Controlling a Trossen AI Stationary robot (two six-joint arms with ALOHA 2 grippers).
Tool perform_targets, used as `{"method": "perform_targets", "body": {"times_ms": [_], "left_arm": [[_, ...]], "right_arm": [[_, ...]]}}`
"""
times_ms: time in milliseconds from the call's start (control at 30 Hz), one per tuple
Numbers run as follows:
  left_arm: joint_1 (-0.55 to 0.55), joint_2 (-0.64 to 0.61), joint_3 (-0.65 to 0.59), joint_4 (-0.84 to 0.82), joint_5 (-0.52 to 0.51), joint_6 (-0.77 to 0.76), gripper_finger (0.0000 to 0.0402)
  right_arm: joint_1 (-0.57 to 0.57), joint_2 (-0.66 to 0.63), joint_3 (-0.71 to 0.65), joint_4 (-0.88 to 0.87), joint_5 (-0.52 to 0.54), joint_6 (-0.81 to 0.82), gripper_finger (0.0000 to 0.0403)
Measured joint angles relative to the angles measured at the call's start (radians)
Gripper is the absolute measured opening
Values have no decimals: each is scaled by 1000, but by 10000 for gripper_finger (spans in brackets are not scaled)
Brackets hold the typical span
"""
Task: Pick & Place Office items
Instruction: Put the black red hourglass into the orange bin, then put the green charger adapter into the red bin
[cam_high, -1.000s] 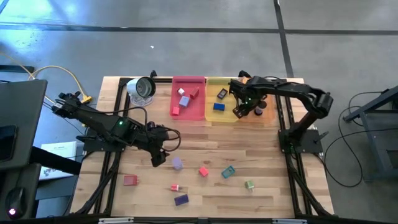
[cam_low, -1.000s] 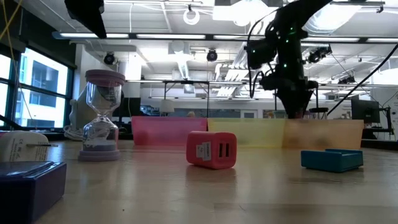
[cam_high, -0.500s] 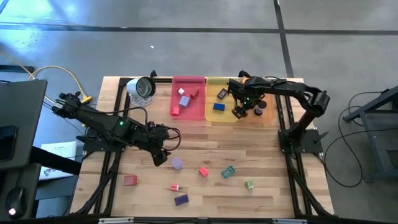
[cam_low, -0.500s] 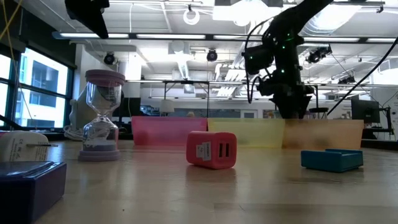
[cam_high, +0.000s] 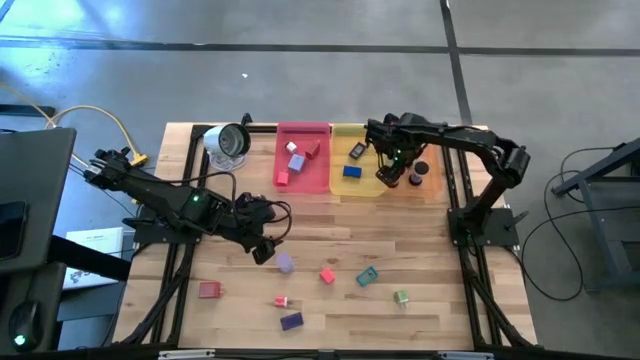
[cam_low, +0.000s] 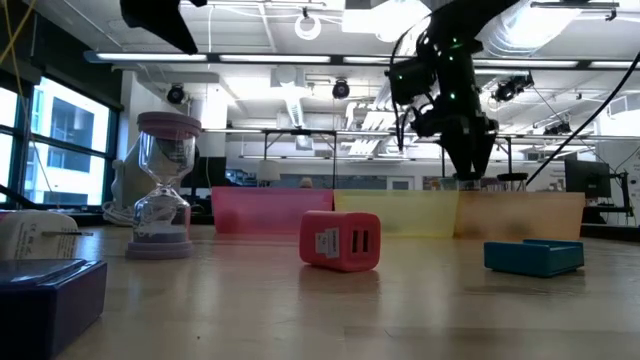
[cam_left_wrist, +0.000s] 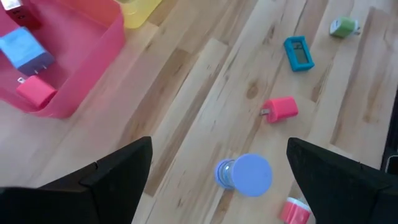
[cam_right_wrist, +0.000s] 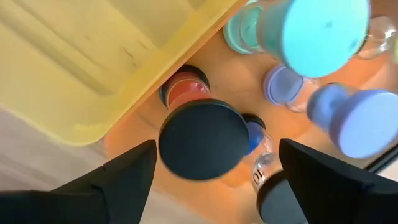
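Currently right gripper (cam_high: 388, 178) released over orange tray (cam_high: 432, 186) holding hourglasses (cam_right_wrist: 205, 140); pink tray (cam_high: 303, 182) at 9 o'clock holds blocks (cam_high: 296, 161); left gripper (cam_high: 266, 250) wide open.

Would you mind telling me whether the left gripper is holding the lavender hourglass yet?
No, the left gripper is open and empty, with the lavender hourglass standing on the table between its fingers' reach, untouched.

Left gripper (cam_high: 266, 249) hovering over the table's middle-left, jaws spread wide, holding nothing, arm stretching in high from the left edge. Right gripper (cam_high: 389, 176) hanging near the far right, fingers (cam_right_wrist: 118, 177) standing apart, arm folding back from its base.
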Motion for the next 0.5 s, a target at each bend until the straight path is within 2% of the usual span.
{"method": "perform_targets", "body": {"times_ms": [300, 500], "left_arm": [[0, 0, 0, 7, -4, -20, 363], [0, 0, 0, 7, -4, -23, 363]], "right_arm": [[51, 0, 154, -196, -2, 19, 326], [96, -36, 237, -300, -11, 188, 327]]}}
